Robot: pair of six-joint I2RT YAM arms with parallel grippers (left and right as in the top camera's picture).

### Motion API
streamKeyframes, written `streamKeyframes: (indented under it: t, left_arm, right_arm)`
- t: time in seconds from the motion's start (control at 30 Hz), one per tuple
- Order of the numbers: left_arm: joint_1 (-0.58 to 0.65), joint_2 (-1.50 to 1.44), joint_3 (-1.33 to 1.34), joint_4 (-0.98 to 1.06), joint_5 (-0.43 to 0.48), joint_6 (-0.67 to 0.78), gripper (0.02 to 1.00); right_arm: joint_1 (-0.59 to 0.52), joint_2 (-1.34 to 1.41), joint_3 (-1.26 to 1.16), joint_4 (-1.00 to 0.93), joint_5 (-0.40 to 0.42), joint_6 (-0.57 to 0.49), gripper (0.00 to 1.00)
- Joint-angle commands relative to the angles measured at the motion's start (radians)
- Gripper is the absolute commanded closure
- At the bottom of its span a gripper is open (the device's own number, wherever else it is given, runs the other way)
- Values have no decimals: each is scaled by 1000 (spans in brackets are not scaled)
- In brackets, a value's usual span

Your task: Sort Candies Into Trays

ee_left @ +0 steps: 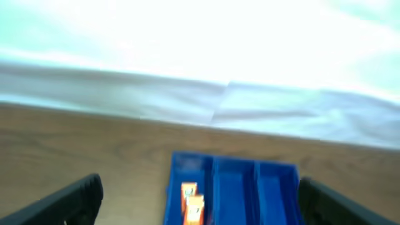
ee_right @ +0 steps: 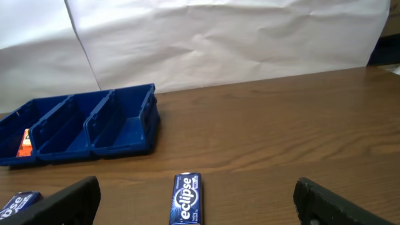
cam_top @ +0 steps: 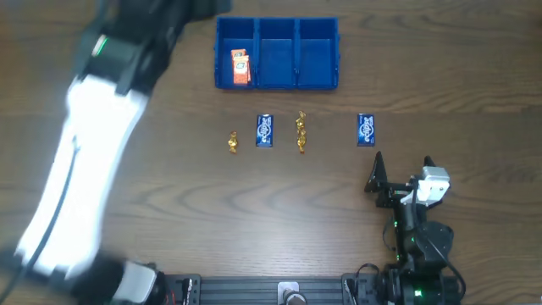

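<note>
Right hand [cam_top: 401, 165], jaws wide and empty, waits low over the tabletop [cam_top: 474, 85] w/ a blue mint pack [cam_top: 366, 130] just ahead, long axis in line w/ its reach. Left hand [ee_left: 200, 187], also open, hangs above the blue tray [cam_top: 318, 52], farther off.

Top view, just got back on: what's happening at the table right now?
Sorting has barely begun. The blue three-compartment plastic tray holds orange candy packets in its left bin only. Two dark blue gum packs and gold-wrapped candies lie on the wooden table. The left arm hangs lifted facing the tray, jaws open and empty. The right arm sits low behind the right-hand gum pack, jaws open.
</note>
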Motion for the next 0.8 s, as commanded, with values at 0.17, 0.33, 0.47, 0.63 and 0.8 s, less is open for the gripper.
streamKeyframes:
  t: [0.17,0.33,0.47,0.63,0.8]
  left_arm:
    - [73,-553,-703,360,29,195,20]
    - [175,-849,-1028,500,100,239,18]
    - [218,-1080,-1286,602,128,261,18]
    - [291,-1326,-1582,782,239,291,20]
    - [328,-1464,-1793,917,329,343,20]
  right_arm:
    - [-6,-7,-2,-5,-5,-15,3]
    - [-6,-7,-2,-5,-5,-15,3]
    - [-6,-7,-2,-6,-5,-15,3]
    - [-6,-7,-2,-5,-5,-15,3]
    - [-6,-7,-2,-6,-5,-15,3]
